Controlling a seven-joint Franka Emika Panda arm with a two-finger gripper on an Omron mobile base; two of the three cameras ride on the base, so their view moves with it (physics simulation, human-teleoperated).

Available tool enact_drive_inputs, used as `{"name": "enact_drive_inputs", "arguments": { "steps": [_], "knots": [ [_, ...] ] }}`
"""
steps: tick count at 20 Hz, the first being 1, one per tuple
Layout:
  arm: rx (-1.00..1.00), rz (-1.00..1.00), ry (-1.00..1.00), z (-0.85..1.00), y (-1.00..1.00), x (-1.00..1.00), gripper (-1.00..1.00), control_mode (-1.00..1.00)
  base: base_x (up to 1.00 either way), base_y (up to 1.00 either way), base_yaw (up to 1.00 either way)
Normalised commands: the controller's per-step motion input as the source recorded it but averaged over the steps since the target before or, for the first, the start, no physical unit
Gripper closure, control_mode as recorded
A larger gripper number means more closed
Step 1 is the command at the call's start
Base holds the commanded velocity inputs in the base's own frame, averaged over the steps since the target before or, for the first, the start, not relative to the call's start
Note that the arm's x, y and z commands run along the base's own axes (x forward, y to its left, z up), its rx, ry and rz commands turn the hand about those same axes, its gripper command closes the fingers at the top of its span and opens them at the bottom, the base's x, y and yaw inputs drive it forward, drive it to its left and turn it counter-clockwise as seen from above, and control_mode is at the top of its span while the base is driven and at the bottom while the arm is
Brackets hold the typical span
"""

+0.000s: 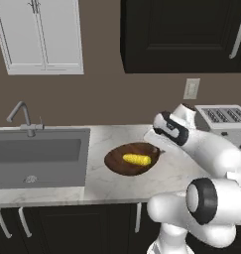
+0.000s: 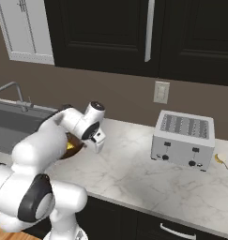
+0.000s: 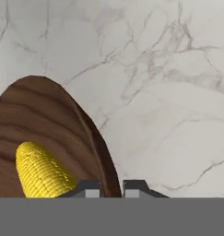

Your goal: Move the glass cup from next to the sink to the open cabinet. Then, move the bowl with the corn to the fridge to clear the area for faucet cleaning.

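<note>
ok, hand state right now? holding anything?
Hand: fingers closed on the rim of the wide dark-brown wooden bowl, one either side; yellow corn cob inside it.

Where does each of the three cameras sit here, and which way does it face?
Left base view: behind the arm's left, looking forward over sink, bowl and corn; arm at lower right.
Right base view: behind its right, facing toaster and counter; arm at lower left.
Hand view: down along the gripper astride the bowl's rim.
Every view shares the bowl.
</note>
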Motion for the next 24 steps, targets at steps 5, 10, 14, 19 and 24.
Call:
{"name": "enact_drive_inputs", "arguments": {
  "steps": [5,10,14,19,24],
  "knots": [
    [0.00,0.00,-0.43,1.00,0.00,-1.00,1.00,-1.00,0.00,0.00,0.00],
    [0.00,-0.02,-0.42,1.00,0.00,-1.00,1.00,-1.00,0.00,0.00,0.00],
    [0.00,-0.01,-0.35,1.00,0.07,-1.00,1.00,-1.00,0.00,0.00,0.00],
    [0.02,0.04,-0.07,0.40,0.15,-0.60,1.00,1.00,-0.31,0.06,0.26],
    [0.00,0.00,0.00,0.00,0.00,0.00,1.00,1.00,-0.15,0.20,0.83]
  ]
}}
